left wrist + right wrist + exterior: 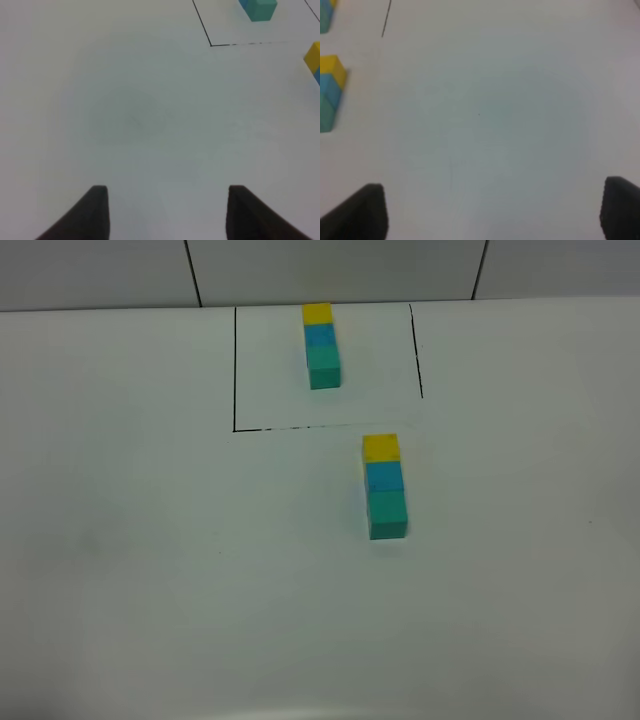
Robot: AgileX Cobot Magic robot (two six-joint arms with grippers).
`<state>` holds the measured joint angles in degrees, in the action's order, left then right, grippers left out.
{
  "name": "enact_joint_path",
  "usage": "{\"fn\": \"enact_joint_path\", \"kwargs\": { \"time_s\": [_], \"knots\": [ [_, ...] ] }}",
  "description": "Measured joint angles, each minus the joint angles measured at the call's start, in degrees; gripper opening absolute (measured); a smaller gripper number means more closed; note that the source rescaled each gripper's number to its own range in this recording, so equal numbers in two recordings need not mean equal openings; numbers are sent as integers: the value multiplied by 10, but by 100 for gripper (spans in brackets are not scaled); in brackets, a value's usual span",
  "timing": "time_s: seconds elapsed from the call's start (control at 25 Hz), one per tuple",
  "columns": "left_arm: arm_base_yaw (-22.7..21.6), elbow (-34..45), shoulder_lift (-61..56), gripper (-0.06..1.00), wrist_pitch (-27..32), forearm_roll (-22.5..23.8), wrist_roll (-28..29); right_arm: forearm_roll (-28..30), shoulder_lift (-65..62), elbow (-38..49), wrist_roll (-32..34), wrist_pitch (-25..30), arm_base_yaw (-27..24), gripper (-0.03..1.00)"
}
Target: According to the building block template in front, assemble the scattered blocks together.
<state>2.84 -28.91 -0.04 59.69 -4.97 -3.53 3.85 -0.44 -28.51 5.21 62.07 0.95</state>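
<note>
The template (pixel 321 345) is a joined row of yellow, blue and teal-green cubes inside the black-lined rectangle at the back; its green end shows in the left wrist view (pixel 260 9). The three scattered blocks stand joined in a row in front of it: yellow (pixel 381 447) at the back, blue (pixel 384 476) in the middle, teal-green (pixel 387 514) in front. The row also shows in the right wrist view (pixel 330 92). My left gripper (pixel 167 212) is open over bare table. My right gripper (pixel 492 212) is open over bare table. Neither arm shows in the exterior view.
A black outline (pixel 235 370) marks the template's rectangle on the white table (pixel 150 570). A tiled wall (pixel 330 270) runs behind the table's back edge.
</note>
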Motion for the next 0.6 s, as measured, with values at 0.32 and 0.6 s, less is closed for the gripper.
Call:
{"fn": "enact_joint_path", "kwargs": {
  "time_s": [0.32, 0.6],
  "knots": [
    [0, 0, 0, 15, 0, 0, 0, 0, 0, 0, 0, 0, 0, 73],
    [0, 0, 0, 15, 0, 0, 0, -1, 0, 0, -5, 0, 0, 73]
  ]
}}
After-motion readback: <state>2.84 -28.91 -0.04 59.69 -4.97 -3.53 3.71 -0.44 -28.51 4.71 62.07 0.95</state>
